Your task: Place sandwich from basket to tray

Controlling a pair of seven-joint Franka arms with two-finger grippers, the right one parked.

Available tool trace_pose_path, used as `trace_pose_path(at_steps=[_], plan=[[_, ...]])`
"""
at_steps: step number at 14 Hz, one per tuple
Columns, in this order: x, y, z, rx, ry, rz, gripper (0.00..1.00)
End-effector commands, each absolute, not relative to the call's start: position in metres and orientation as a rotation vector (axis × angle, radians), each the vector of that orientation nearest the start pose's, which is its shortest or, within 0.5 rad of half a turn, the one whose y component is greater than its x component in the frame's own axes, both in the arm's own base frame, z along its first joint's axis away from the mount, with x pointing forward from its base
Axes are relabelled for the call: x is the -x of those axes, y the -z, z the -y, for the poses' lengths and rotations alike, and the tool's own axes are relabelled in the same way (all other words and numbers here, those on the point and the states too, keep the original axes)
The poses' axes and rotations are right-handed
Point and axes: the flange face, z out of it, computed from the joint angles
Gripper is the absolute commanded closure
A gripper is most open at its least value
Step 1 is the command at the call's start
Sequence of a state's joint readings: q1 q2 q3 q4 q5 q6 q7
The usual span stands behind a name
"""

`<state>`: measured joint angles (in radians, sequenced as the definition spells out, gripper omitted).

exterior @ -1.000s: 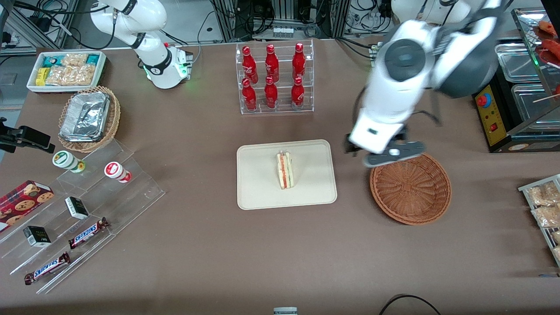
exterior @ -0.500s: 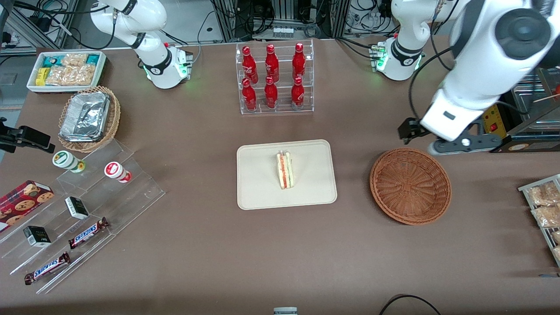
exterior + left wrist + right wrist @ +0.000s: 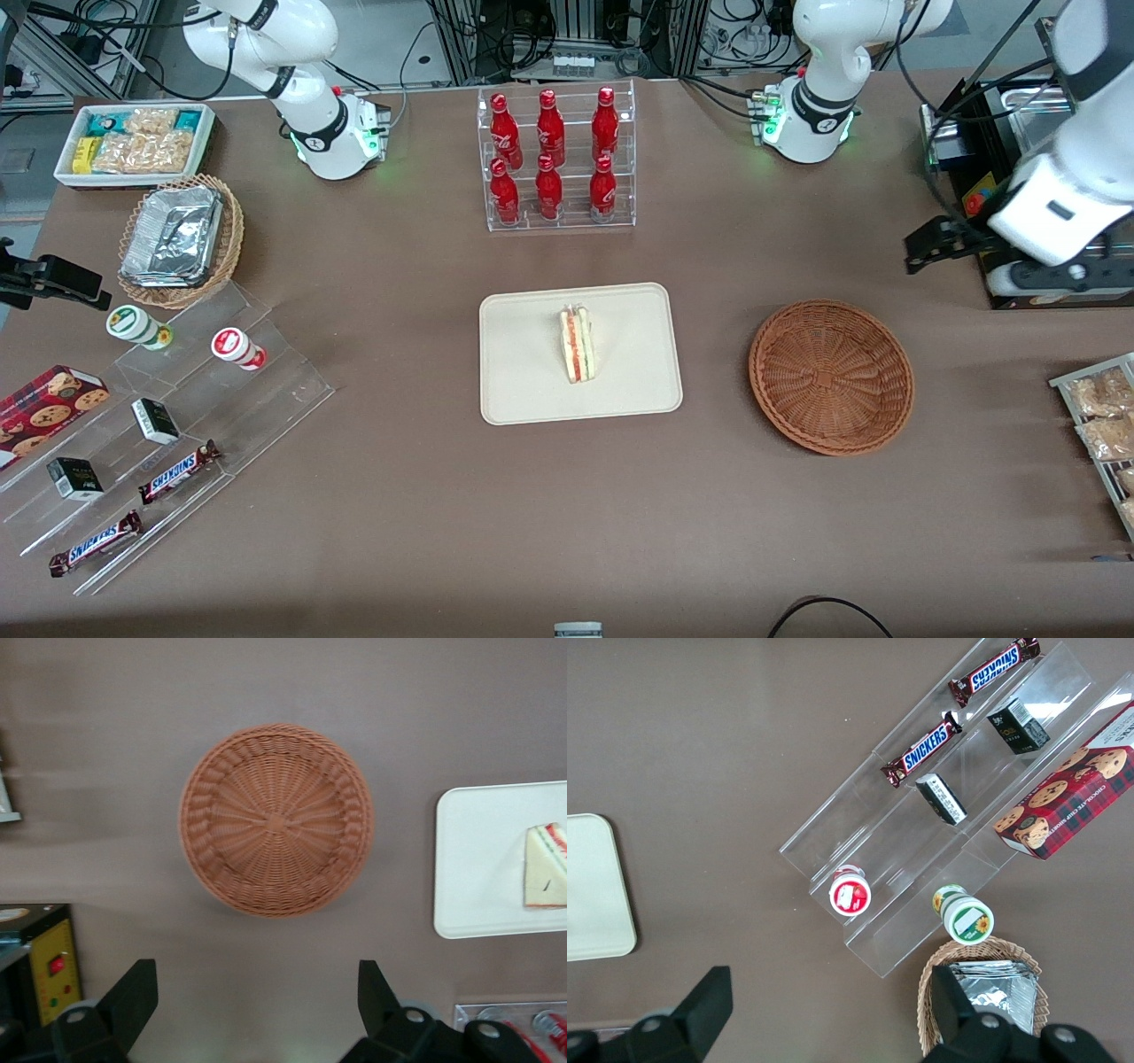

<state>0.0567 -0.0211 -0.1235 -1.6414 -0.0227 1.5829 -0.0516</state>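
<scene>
- Though the task names the basket as the source, the sandwich (image 3: 577,344) already lies on the tray (image 3: 523,390), approx. mid-tray, w/ its long axis running toward and away from the front camera and its red-orange filling edge facing up.
- Next along the counter (image 3: 567,514) toward the working arm's end sits the basket (image 3: 831,377), round, reddish-brown wicker, nothing in it, well apart from the tray.
- The tool (image 3: 257,1014) is released: both dark fingers (image 3: 133,992) spread wide, nothing between them. It hangs high above the counter, near the working arm's end, close to a black box w/ a red button.
- From the tool, the basket comes first and the tray w/ sandwich lies farther off toward the parked arm's end.
- Judgement: placement looks done; no grasp is called for.
</scene>
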Motion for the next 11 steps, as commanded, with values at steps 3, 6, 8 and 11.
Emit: trace_pose_path(at_steps=[3, 6, 8, 11], plan=[[-0.537, -0.624, 0.038, 3.155, -0.008, -0.147, 0.0], [-0.55, -0.636, 0.039, 3.13, 0.043, -0.149, 0.0], [-0.553, -0.642, 0.04, 3.134, 0.065, -0.147, 0.0], [-0.559, -0.637, 0.04, 3.131, 0.065, -0.149, 0.0]])
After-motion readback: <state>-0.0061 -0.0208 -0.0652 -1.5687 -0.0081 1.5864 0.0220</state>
